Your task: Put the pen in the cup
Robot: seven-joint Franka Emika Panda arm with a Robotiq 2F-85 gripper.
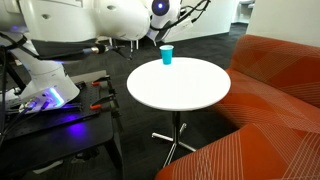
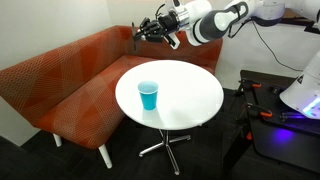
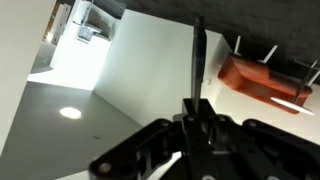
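Observation:
The blue cup (image 1: 167,56) stands upright on the round white table (image 1: 190,90), near its edge; it also shows in an exterior view (image 2: 149,96). My gripper (image 2: 145,30) is raised above the far side of the table, well away from the cup, near the orange sofa. In the wrist view my gripper (image 3: 197,108) is shut on the thin dark pen (image 3: 198,55), which sticks straight out from between the fingers. The cup is not in the wrist view.
An orange sofa (image 2: 70,75) curves around the table and also shows in an exterior view (image 1: 275,90). A black cart (image 1: 60,125) with tools and a lit purple device stands beside the table. The table has a chrome star base (image 2: 165,145).

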